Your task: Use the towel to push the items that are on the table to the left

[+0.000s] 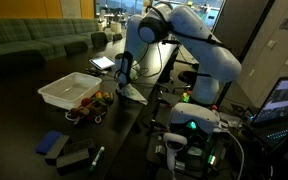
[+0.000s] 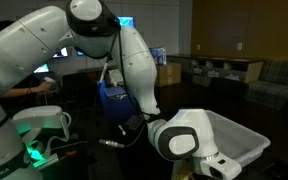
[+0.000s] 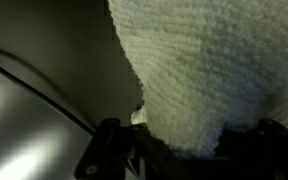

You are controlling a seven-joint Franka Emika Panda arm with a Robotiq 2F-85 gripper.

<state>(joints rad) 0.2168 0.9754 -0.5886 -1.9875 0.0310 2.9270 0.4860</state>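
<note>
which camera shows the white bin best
An exterior view shows it best: there the bin is in full view, with its rim and inside unobstructed. In an exterior view closer to the arm, the arm hides part of the bin. The wrist view shows only towel, no bin.

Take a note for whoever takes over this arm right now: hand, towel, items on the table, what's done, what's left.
Hand: shut on the towel, which hangs down toward the table.
Small items: clustered beside the white bin, close to the towel.
Done: towel grasped and held next to the items.
Left: sweep the items to the left with the towel.
</note>
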